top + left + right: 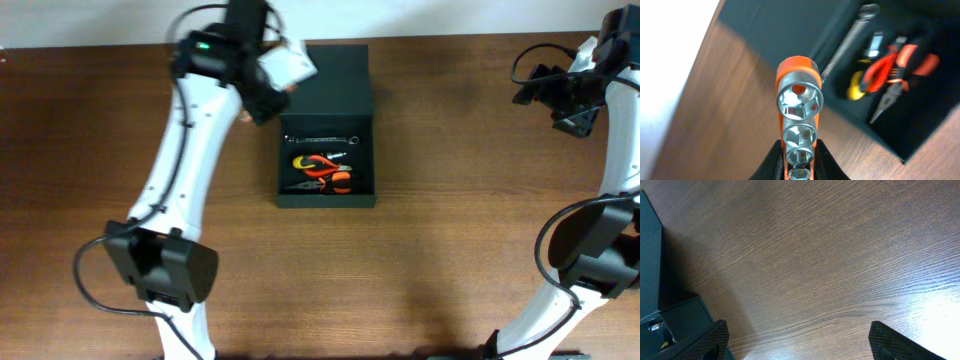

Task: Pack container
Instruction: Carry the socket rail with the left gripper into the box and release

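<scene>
Left end effector clamped on orange socket rail beside container; right end effector apart.

White-shelled arms carry black joint blocks, looping black cables and one green light.

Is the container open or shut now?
Open: the container has its lid folded back, and pliers and a wrench show inside.

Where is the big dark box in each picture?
Overhead: container top middle, open.
Left wrist: container upper right, beyond the socket holder.
Right wrist: container along the left edge.
Shared: the wooden table under it.
</scene>
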`<move>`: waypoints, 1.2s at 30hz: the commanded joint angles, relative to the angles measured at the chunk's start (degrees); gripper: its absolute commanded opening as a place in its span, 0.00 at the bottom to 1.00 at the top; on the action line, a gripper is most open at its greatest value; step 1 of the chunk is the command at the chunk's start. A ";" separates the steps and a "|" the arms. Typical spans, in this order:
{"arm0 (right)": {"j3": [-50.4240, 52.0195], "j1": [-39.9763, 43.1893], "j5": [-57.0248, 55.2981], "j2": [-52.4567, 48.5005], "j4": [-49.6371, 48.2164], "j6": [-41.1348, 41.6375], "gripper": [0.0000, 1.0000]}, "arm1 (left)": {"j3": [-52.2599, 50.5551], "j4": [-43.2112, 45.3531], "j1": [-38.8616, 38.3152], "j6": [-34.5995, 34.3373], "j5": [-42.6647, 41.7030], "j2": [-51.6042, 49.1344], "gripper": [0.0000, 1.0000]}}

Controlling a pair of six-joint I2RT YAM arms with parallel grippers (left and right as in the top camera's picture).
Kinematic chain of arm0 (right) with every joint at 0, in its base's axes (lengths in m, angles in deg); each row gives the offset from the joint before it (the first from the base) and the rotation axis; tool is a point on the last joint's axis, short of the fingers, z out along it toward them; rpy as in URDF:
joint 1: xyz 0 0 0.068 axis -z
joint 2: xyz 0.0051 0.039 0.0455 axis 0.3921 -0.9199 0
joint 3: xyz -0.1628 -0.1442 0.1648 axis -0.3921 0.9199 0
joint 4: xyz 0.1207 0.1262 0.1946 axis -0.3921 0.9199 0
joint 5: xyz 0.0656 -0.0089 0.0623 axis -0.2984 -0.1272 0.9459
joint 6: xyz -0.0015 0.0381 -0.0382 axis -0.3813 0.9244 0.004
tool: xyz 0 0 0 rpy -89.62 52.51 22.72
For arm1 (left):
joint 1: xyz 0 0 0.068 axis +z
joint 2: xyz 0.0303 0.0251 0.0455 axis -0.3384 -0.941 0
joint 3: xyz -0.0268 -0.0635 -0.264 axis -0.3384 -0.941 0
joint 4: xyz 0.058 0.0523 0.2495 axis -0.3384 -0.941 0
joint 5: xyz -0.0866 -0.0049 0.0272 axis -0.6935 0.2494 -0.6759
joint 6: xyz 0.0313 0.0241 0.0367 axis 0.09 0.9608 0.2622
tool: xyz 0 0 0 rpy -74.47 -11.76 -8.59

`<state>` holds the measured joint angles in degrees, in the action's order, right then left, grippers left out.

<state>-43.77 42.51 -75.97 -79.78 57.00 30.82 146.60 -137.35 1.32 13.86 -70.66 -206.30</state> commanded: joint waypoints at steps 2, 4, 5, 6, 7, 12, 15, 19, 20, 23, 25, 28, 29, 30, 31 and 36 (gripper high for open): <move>0.02 0.15 -0.46 -0.35 0.20 0.28 0.89 | 0.42 0.11 -3.67 12.92 -0.85 -1.18 0.02; 0.02 0.15 -0.48 -0.35 0.15 0.26 0.89 | 0.42 0.04 -4.81 14.10 -2.21 -2.32 0.02; 0.02 0.15 -0.48 -0.35 0.13 0.26 0.89 | 0.42 0.04 -5.22 14.45 -3.34 -3.06 0.02; 0.02 0.15 -0.48 -0.35 0.13 0.26 0.89 | 0.42 -0.04 -5.53 15.32 -4.57 -3.80 0.02; 0.02 0.15 -0.48 -0.35 0.13 0.26 0.89 | 0.42 -0.11 -5.75 15.61 -5.31 -4.42 0.02; 0.02 0.15 -0.48 -0.35 0.17 0.26 0.89 | 0.42 -0.28 -6.32 15.74 -5.84 -8.00 0.02; 0.02 0.15 -0.46 -0.35 0.20 0.26 0.89 | 0.42 -0.24 -6.71 15.74 -5.81 -10.16 0.02; 0.02 0.15 -0.48 -0.35 0.39 0.26 0.89 | 0.42 0.07 -6.80 18.29 -5.79 -12.87 0.02; 0.02 0.15 -0.48 -0.35 0.42 0.26 0.89 | 0.42 0.11 -6.80 19.63 -5.79 -13.53 0.02; 0.02 0.15 -0.46 -0.35 0.42 0.26 0.89 | 0.42 1.03 -6.80 22.56 -5.77 -15.34 0.02; 0.02 0.15 -0.46 -0.35 0.59 0.26 0.89 | 0.42 2.23 -6.80 22.53 -5.77 -16.28 0.02; 0.02 0.15 -0.46 -0.35 1.14 0.26 0.89 | 0.42 4.39 -6.71 22.80 -5.55 -17.86 0.02; 0.02 0.15 -0.46 -0.35 1.33 0.26 0.89 | 0.42 4.98 -6.67 22.97 -5.57 -17.99 0.02; 0.02 0.15 -0.46 -0.35 1.60 0.26 0.89 | 0.42 5.64 -6.62 22.95 -5.55 -18.56 0.02; 0.02 0.15 -0.46 -0.35 1.81 0.26 0.89 | 0.42 6.10 -6.56 22.95 -5.29 -18.69 0.02; 0.02 0.15 -0.46 -0.35 2.60 0.26 0.89 | 0.42 7.58 -6.56 22.62 -4.68 -19.52 1.00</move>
<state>-43.77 42.51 -75.97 -79.78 59.29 30.79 146.60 -130.29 -5.17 35.72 -74.94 -225.06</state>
